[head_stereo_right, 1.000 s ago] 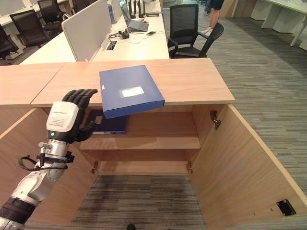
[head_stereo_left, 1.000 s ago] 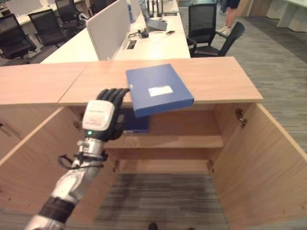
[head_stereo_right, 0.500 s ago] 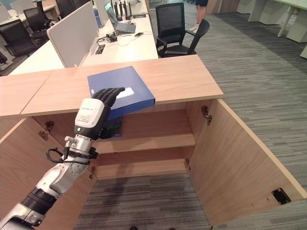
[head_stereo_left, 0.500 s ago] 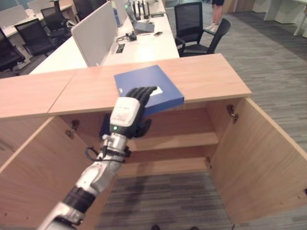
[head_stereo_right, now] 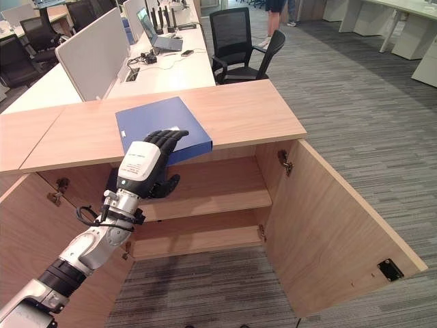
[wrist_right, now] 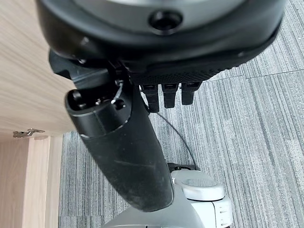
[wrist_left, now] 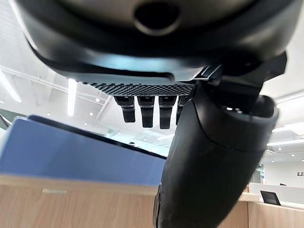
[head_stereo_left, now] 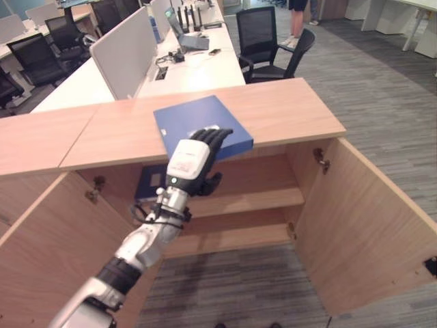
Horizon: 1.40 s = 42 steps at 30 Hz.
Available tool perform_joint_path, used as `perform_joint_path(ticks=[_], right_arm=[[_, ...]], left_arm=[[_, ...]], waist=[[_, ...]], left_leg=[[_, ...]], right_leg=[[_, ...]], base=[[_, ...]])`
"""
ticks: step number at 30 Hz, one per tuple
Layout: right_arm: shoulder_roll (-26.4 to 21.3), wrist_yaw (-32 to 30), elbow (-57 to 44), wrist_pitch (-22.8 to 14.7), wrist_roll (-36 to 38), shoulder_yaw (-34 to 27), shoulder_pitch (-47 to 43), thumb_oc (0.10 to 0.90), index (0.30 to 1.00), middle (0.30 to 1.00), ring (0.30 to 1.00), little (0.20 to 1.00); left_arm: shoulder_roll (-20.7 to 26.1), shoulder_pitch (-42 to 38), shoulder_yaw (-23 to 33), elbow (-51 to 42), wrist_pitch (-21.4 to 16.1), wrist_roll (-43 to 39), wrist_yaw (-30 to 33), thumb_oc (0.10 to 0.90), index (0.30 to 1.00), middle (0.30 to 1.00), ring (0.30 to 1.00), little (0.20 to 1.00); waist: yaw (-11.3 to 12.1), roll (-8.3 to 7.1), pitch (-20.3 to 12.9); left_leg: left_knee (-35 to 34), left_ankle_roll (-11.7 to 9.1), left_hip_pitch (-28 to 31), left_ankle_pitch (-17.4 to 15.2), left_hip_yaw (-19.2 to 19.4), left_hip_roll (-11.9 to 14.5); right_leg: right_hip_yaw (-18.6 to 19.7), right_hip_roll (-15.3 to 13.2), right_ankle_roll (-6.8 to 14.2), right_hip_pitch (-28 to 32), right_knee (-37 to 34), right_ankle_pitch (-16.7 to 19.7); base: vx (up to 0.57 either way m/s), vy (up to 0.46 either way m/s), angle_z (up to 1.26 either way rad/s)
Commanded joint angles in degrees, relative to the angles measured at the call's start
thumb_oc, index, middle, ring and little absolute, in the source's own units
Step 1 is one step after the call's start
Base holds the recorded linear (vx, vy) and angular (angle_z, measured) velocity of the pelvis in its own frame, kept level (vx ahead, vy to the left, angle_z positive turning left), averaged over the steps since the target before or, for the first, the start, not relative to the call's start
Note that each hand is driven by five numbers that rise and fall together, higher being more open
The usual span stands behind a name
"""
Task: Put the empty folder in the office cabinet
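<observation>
Left robot hand (head_stereo_left: 193, 161) raised, fingers straight over the blue folder's (head_stereo_left: 194, 123) near edge on the cabinet (head_stereo_left: 287, 113) top.

We see the folder (head_stereo_left: 201, 125) lying on the cabinet (head_stereo_left: 287, 113) top, overhanging its front edge, another folder (head_stereo_left: 149, 183) on the shelf (head_stereo_left: 252, 200) below.

Two eye views: from my head, looking down and forward over open cabinet (head_stereo_left: 273, 205), doors swung out; both share cabinet top, blue folder (head_stereo_left: 198, 123) near its front edge, my left hand (head_stereo_right: 147, 167), desks and chairs beyond. Left wrist view: very close, from below cabinet top's front edge, looking up past fingers at folder's underside. Right wrist view: close, facing down at carpet floor (wrist_right: 256, 137) beside wood panel.
</observation>
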Motion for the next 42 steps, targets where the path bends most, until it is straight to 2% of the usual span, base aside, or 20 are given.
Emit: perform_joint_path(ticks=[1,19,35,42], right_arm=[[-2.6,-1.2,1.2,-1.0,0.1,1.4,-2.9,0.8,0.9,0.9,0.9,0.9],[-2.8,-0.5,1.7,-0.9,0.6,2.0,-3.5,0.8,0.9,0.9,0.9,0.9],[-3.0,-0.1,2.3,-0.6,0.8,1.9,-3.7,0.8,0.9,0.9,0.9,0.9],[-3.3,0.0,2.2,-0.6,1.0,2.0,-3.9,0.8,0.9,0.9,0.9,0.9]], left_arm=[[-1.3,-15.6,2.4,3.2,0.8,-1.3,2.1,0.8,0.9,0.9,0.9,0.9],[-0.3,-21.7,0.3,14.1,4.1,-1.5,2.9,0.8,0.9,0.9,0.9,0.9],[0.5,-23.3,0.5,15.0,4.9,-1.7,3.2,0.8,0.9,0.9,0.9,0.9],[0.8,-24.7,-0.4,18.2,5.5,-1.8,3.1,0.8,0.9,0.9,0.9,0.9]], waist=[[-0.6,-2.54,0.0],[-1.5,-2.92,-0.5],[-1.8,-2.98,-0.9],[-2.1,-3.04,-1.0]], left_leg=[[-0.1,-3.4,3.2,-5.7,-1.4,2.1],[-0.1,-3.5,3.7,-5.9,-0.6,2.3],[-0.1,-3.5,4.3,-6.2,-0.3,2.3],[-0.1,-3.5,4.3,-6.1,-0.1,2.4]], right_leg=[[-1.6,-2.5,3.9,3.6,0.6,-6.4],[-1.2,-2.4,4.1,3.8,0.6,-6.3],[-0.8,-2.4,4.1,4.0,0.8,-6.6],[-0.8,-2.4,4.2,4.0,0.9,-6.5]], base=[[0.0,0.0,0.0],[0.0,0.001,0.0],[0.0,0.0,0.0],[0.0,0.0,0.0]])
